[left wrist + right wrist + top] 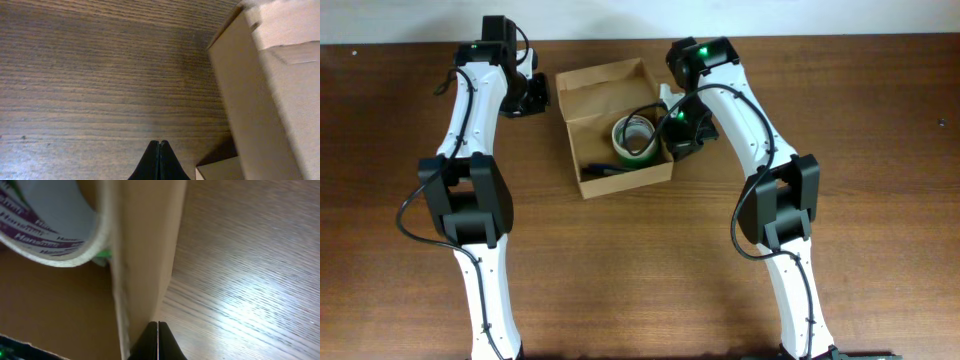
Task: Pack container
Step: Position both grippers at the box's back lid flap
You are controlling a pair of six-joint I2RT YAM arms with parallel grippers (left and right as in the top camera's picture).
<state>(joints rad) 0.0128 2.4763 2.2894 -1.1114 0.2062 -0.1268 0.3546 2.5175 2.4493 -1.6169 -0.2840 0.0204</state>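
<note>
The container [620, 178] is a tan cardboard box, open at the table's middle, with its lid flap [600, 85] folded back. Inside lie a white tape roll [636, 138] with a green one under it, and a dark item [603, 168]. My left gripper [534, 96] is shut and empty just left of the box; the left wrist view shows its fingers [159, 146] over bare wood beside the box wall [250, 105]. My right gripper [682, 132] is shut and empty, its fingers [158, 327] against the outside of the right wall [145, 245], with the tape roll [55, 230] just inside.
The brown wooden table [880, 120] carries only the box and both arms. The arm bases stand at the front edge, left [485, 320] and right [800, 320].
</note>
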